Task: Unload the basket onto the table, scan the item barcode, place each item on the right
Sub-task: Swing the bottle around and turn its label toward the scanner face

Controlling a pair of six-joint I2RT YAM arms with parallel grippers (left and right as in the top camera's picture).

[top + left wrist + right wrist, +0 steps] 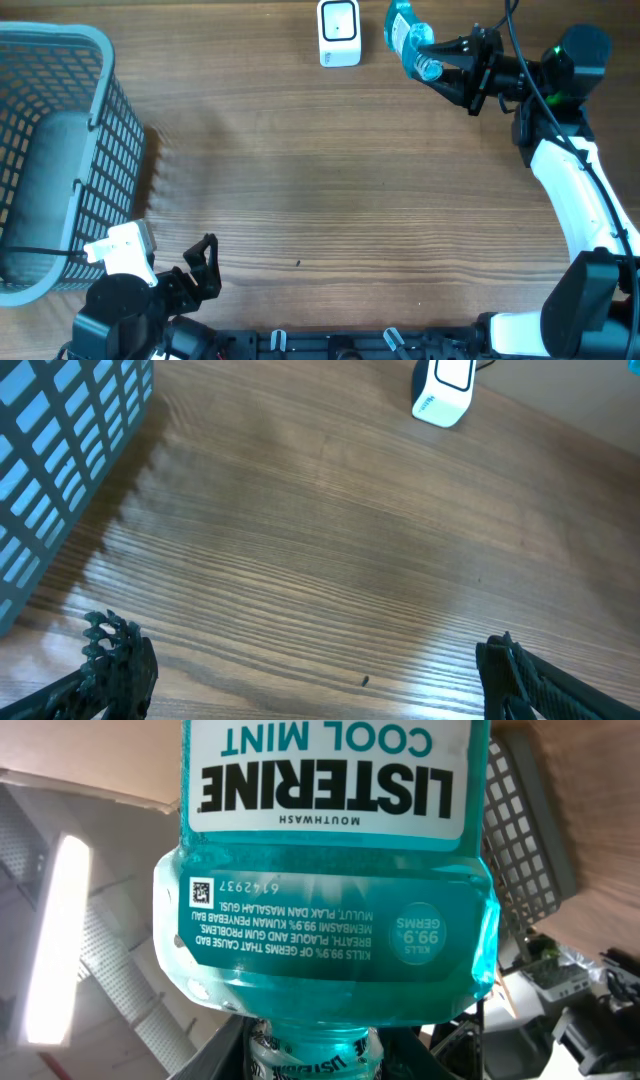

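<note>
On my wood-grain counter (330, 190), a grey plastic mesh basket (60, 150) sits far left. My right hand (437, 58) pinches the translucent teal mouthwash bottle (410, 38) at its neck, base aimed away from the hand, beside the white boxy scanner (339, 32). My left hand (300, 670) hovers spread wide.

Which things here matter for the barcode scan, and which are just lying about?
In play: mouthwash bottle, clamped in the right gripper; white scanner beside it.
Lying about: grey basket at the table's left edge; left gripper, open and idle.
</note>
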